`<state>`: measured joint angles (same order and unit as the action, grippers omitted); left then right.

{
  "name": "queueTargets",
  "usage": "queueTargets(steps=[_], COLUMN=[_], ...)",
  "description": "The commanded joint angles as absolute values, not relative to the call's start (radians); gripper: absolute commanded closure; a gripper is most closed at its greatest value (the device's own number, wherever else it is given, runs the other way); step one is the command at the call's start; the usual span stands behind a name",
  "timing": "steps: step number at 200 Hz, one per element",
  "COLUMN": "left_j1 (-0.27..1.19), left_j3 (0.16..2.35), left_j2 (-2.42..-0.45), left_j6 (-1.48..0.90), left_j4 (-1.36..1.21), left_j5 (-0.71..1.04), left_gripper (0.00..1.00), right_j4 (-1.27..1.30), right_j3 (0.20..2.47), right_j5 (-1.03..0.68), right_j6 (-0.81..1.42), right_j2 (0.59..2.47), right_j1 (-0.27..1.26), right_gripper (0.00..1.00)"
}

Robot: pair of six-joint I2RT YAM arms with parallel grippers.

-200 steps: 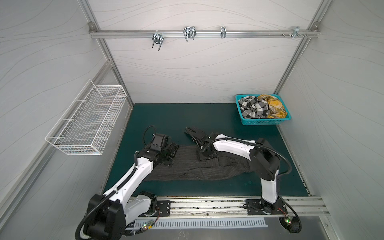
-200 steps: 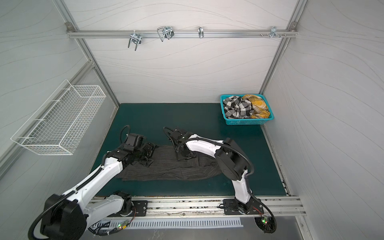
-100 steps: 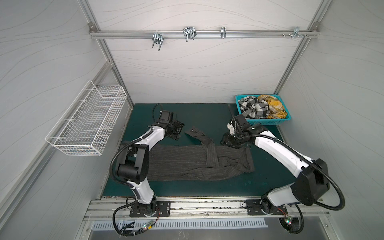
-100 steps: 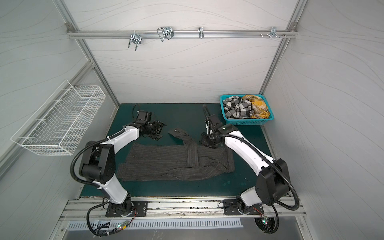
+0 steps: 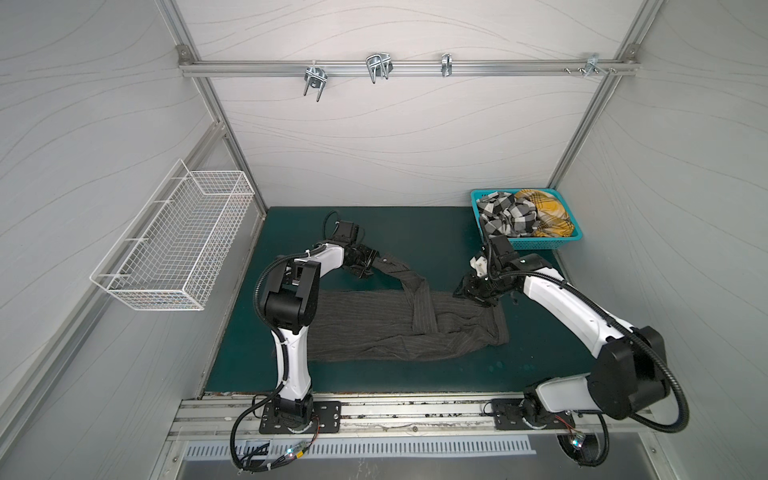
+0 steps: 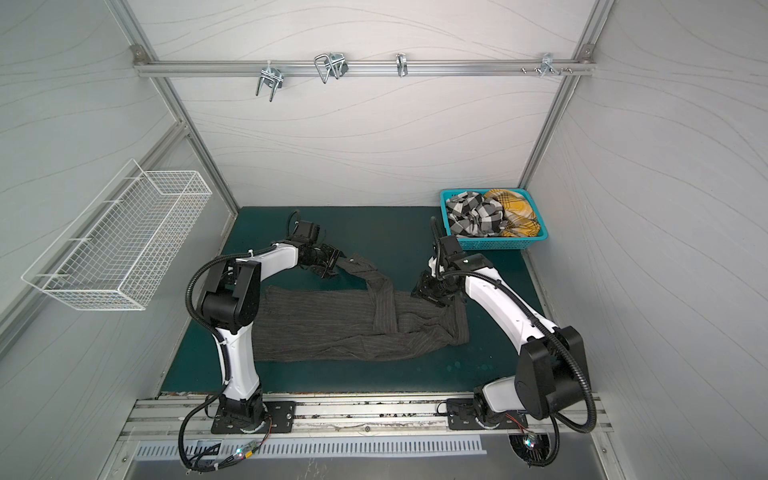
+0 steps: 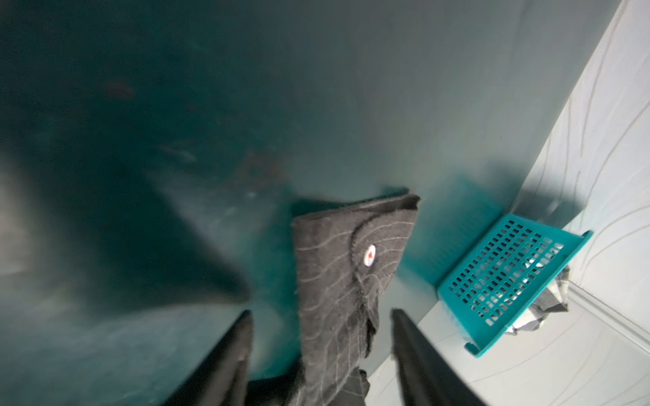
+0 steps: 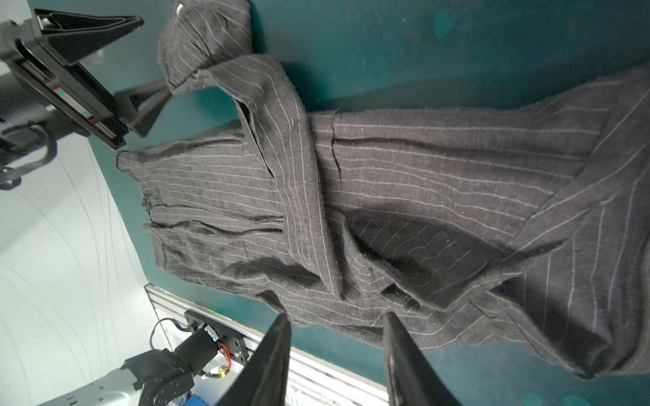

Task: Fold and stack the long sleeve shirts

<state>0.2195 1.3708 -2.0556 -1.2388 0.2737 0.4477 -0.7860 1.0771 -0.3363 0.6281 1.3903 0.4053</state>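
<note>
A charcoal pinstriped shirt (image 5: 374, 328) (image 6: 332, 328) lies spread on the green mat, one sleeve running back and left. Its buttoned cuff (image 7: 351, 253) passes between the fingers of my left gripper (image 7: 320, 313) (image 5: 368, 266), which stand open with gaps on both sides. My right gripper (image 8: 335, 316) (image 5: 467, 291) hovers open over the shirt's right back corner (image 8: 422, 175) with nothing between its fingers. The black-and-white checked shirt (image 5: 505, 216) and the mustard plaid shirt (image 5: 544, 212) lie crumpled in the teal basket (image 5: 540, 243).
The teal basket (image 7: 503, 277) stands at the back right corner against the wall, close behind my right arm. A white wire basket (image 5: 178, 245) hangs on the left wall. A rail with metal hooks (image 5: 374, 68) runs across the back wall.
Both grippers have moved, the left to the sleeve's cuff, the right to the shirt's right end. The sleeve now lies stretched towards the left gripper. Both jaws are narrower.
</note>
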Motion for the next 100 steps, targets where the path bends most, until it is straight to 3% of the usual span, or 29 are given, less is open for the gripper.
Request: queueTargets(steps=[1,18,30,68,100], left_j1=[0.232,0.232,0.232,0.232,0.232], left_j3=[1.433,1.477,1.515,1.562,1.424], left_j2=[-2.106,-2.124,-2.120,-1.900,-1.568], left_j6=[-1.243,-1.218,-1.186,-0.924,-0.754], left_j4=[0.241,0.247,0.274,0.428,0.486], left_j5=[0.453,0.454,0.448,0.309,0.164], left_gripper=[0.55,0.78,1.00,1.00,1.00], right_j4=[-0.789,-0.793,-0.790,-0.762,-0.757], right_j3=[1.070,1.057,1.042,1.004,1.017], right_j5=[-0.368,-0.373,-0.378,-0.460,-0.465], right_j6=[0.638,0.641,0.643,0.648,0.631], right_j2=[1.386,1.378,1.372,1.411,1.442], right_j1=[0.394,0.386,0.375,0.295,0.257], right_gripper=[0.58,0.58,0.57,0.40,0.43])
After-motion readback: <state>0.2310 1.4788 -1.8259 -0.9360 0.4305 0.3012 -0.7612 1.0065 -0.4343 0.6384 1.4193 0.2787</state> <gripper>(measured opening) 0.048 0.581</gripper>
